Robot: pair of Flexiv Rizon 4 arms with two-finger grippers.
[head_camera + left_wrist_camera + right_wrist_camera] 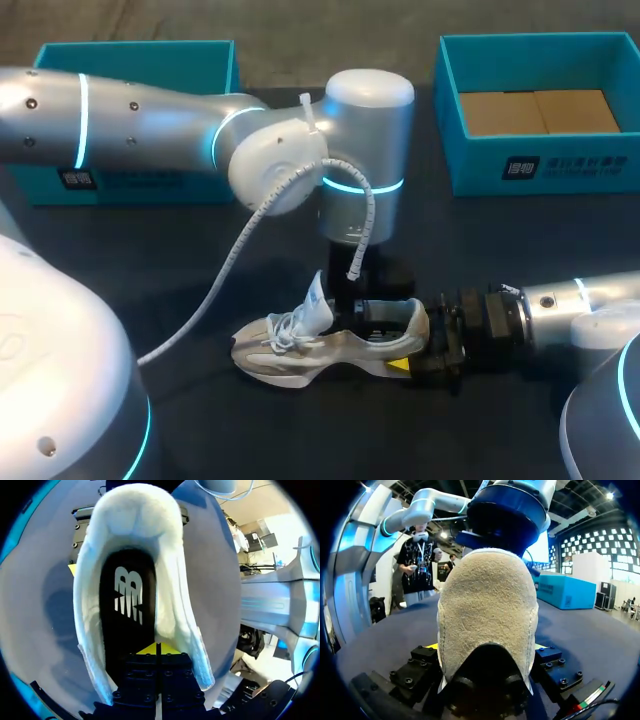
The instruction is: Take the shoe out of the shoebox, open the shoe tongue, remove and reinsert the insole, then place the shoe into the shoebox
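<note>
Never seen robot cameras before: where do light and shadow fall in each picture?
Head view: the left arm gleams with highlights and glowing rings; the pale shoe stands out on the dark table. Left wrist view: the shoe casts a shadow beside it; the insole is dark. Right wrist view: the heel is evenly lit.

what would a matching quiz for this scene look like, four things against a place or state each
Things:
1 shoe
2 insole
3 right box
4 left gripper

Place or state:
a black, lying inside the shoe
b has tan cardboard in it
c heel clamped by the right gripper
d at the shoe's opening, over the insole

Pairs: 1-c, 2-a, 3-b, 4-d
</note>
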